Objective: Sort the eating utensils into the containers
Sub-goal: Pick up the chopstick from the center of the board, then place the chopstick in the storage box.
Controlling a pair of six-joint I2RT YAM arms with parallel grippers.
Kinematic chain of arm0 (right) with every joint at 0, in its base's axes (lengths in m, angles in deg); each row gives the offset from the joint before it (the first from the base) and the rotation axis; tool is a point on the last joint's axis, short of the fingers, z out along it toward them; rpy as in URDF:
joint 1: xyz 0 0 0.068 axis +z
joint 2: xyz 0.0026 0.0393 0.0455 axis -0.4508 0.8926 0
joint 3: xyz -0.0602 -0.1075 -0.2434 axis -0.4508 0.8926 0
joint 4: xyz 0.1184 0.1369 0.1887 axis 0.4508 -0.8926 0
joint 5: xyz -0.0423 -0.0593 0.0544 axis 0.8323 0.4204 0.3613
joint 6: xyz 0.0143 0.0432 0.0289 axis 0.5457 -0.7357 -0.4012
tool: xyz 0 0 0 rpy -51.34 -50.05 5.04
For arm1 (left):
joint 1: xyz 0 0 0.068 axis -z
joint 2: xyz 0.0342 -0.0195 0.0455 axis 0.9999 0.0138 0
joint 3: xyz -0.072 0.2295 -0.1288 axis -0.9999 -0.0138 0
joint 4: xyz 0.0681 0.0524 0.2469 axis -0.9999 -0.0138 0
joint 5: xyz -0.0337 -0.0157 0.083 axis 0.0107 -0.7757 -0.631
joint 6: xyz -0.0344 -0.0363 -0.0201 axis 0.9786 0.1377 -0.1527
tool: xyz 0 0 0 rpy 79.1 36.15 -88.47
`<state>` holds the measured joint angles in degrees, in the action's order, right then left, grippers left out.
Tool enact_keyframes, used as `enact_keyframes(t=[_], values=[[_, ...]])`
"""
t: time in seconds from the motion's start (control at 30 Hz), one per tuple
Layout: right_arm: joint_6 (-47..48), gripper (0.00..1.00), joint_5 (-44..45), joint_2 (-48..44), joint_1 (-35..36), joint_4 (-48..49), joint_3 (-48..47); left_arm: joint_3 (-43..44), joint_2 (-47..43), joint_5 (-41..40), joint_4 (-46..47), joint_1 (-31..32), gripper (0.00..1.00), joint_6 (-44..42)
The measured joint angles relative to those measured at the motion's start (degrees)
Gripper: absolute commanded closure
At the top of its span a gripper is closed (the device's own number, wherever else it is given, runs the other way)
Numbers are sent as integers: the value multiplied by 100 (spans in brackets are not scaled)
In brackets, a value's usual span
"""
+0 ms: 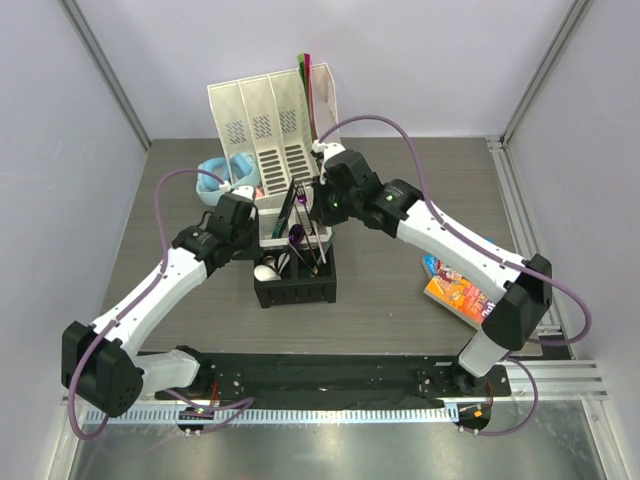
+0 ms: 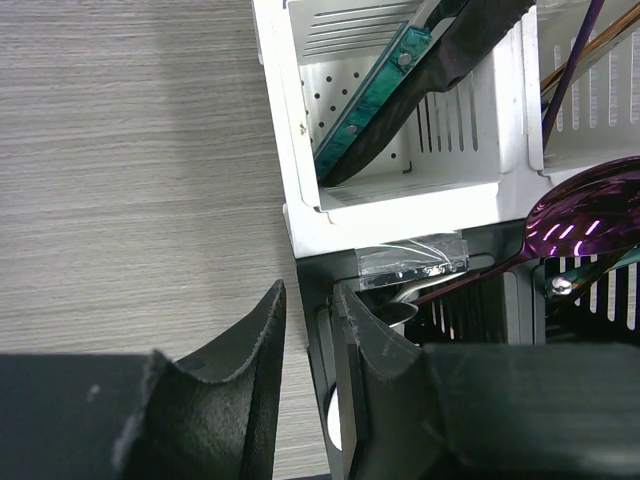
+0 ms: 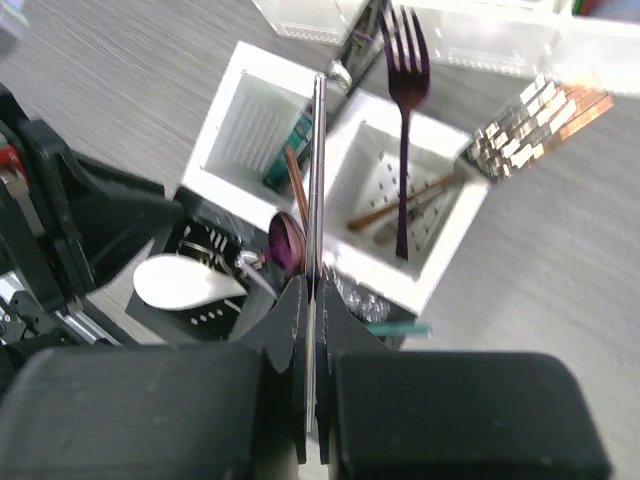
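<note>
The four-cell caddy (image 1: pixel 296 290) stands at mid table, white cells behind, black cells in front. It holds a purple fork (image 3: pixel 405 60), brown chopsticks (image 3: pixel 400 212), a purple spoon (image 3: pixel 285 240), a white ceramic spoon (image 3: pixel 185 283) and a teal-handled piece (image 2: pixel 370 100). My right gripper (image 3: pixel 311 285) is shut on a slim metal utensil (image 3: pixel 318 150), held above the caddy's middle. My left gripper (image 2: pixel 308 290) is open. It straddles the left wall of the front black cell (image 2: pixel 318 300), one finger outside and one inside.
A tall white file organiser (image 1: pixel 265 125) stands right behind the caddy. Blue headphones (image 1: pixel 220 175) lie at its left. A colourful book (image 1: pixel 455 290) lies on the table at the right, under my right arm.
</note>
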<state>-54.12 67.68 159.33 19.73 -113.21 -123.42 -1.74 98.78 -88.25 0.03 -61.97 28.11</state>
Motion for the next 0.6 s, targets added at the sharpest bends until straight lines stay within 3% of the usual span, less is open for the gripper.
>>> enact_keyframes(t=[0.23, 0.37, 0.6], values=[[557, 99, -289, 317, -63, 671, -94, 0, -39, 31, -4, 0, 75, 2], [557, 99, -328, 101, -61, 1775, 833, 2, -44, 81, -26, 0, 74, 0], [507, 99, -304, -129, -61, 2673, 2122, 26, -28, 120, -24, 0, 75, -39]])
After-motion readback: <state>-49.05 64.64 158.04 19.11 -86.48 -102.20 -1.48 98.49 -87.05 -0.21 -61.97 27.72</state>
